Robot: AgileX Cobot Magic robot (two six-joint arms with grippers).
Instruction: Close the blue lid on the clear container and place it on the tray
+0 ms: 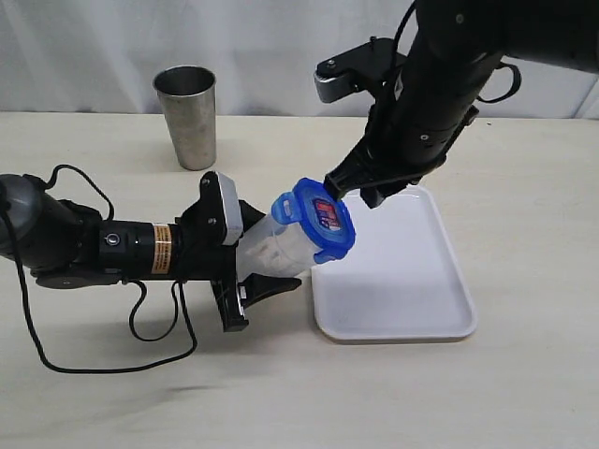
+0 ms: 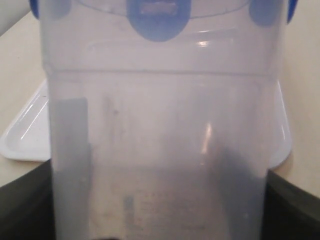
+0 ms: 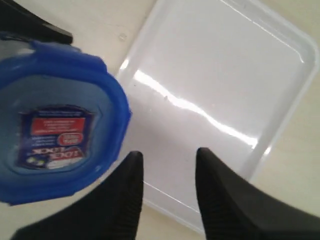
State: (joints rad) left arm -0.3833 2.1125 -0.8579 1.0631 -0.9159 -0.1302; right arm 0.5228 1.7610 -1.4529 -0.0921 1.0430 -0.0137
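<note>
the left jaws clamped the clear container [image 1: 276,245], tilted at the tray's [image 1: 440,309] nine o'clock edge. the right jaws stood apart and empty, at one o'clock of the blue lid [image 1: 323,220]. the lid looked seated, and the next move was probably to bring the right jaws over to the lid and close them on it.

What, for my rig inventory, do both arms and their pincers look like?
The left arm is a black cylinder with an orange label band, a loose black cable and a white wrist block; the left pincer is black. The right arm is bulkier, black, with a grey wrist block. The right pincer has two black ribbed fingers.
</note>
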